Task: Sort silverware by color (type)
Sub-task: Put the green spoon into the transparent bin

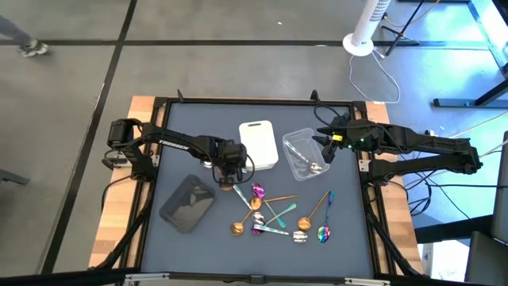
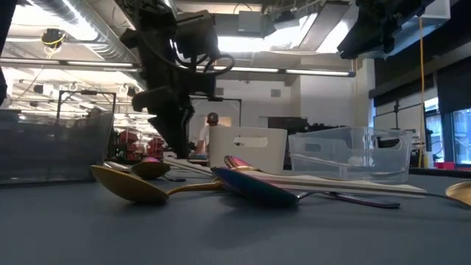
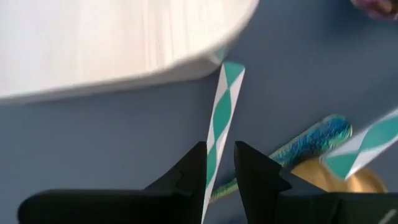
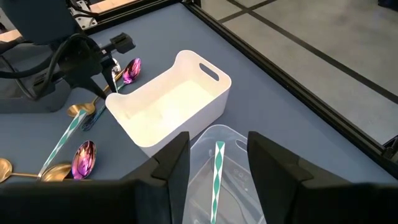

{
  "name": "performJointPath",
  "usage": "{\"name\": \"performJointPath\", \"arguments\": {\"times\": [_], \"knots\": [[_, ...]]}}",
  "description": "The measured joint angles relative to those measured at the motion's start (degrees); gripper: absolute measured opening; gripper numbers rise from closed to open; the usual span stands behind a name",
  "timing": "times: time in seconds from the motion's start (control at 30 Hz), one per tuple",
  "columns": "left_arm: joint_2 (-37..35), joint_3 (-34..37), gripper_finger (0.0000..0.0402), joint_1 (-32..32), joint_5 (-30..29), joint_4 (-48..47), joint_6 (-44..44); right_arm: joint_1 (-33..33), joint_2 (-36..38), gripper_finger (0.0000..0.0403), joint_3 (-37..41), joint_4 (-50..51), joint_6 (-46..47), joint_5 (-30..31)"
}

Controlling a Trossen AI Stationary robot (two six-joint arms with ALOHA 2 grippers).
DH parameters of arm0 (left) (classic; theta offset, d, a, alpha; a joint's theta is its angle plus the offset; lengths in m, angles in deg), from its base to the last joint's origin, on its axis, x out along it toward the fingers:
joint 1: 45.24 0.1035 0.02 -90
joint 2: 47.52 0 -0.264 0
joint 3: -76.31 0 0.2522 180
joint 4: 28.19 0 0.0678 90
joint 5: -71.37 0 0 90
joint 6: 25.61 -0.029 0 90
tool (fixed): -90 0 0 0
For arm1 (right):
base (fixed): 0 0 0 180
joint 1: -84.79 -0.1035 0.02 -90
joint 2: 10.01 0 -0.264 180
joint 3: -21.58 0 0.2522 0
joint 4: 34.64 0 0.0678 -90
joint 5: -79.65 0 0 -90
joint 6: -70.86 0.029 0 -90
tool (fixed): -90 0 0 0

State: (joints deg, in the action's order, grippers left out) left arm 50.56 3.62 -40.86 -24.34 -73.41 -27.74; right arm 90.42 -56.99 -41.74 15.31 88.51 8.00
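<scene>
Spreading across the blue bench (image 1: 175, 151), the scene is holding three trays: a dark grey tray (image 1: 188, 202) toward the near left, a white tray (image 1: 259, 144) in the middle of the far side and a clear tray (image 1: 305, 152) beside it, the last already carrying a few pieces. The silverware (image 1: 278, 213) is lying loose in a tangle on the near half of the bench, in front of the white and clear trays.

The left pincer (image 1: 230, 167) is hovering low beside the white tray, its fingers (image 3: 186, 177) slightly apart and straddling a teal-and-white utensil handle (image 3: 219, 124) without clamping it yet, as far as the left wrist view shows. The right pincer (image 1: 327, 148) is waiting over the clear tray, fingers spread and carrying nothing.

That handle's long axis is running from between the fingers toward the white tray's rim, its tip almost touching the wall. An iridescent piece (image 3: 311, 138) and a gold spoon (image 3: 339, 177) are lying just beside it.

Closing here is risking a pinch on so thin and slick a handle that it is likely to pivot or slip, and the neighbouring pieces are sitting close enough to be dragged along.
</scene>
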Motion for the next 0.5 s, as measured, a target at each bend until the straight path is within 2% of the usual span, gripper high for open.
{"name": "performJointPath", "arguments": {"times": [0.5], "knots": [[-0.04,1.37,0.0076,0.37,-0.55,-0.09,-0.03,0.00,0.00,0.0150,0.03,-0.01,0.01,-0.01]]}}
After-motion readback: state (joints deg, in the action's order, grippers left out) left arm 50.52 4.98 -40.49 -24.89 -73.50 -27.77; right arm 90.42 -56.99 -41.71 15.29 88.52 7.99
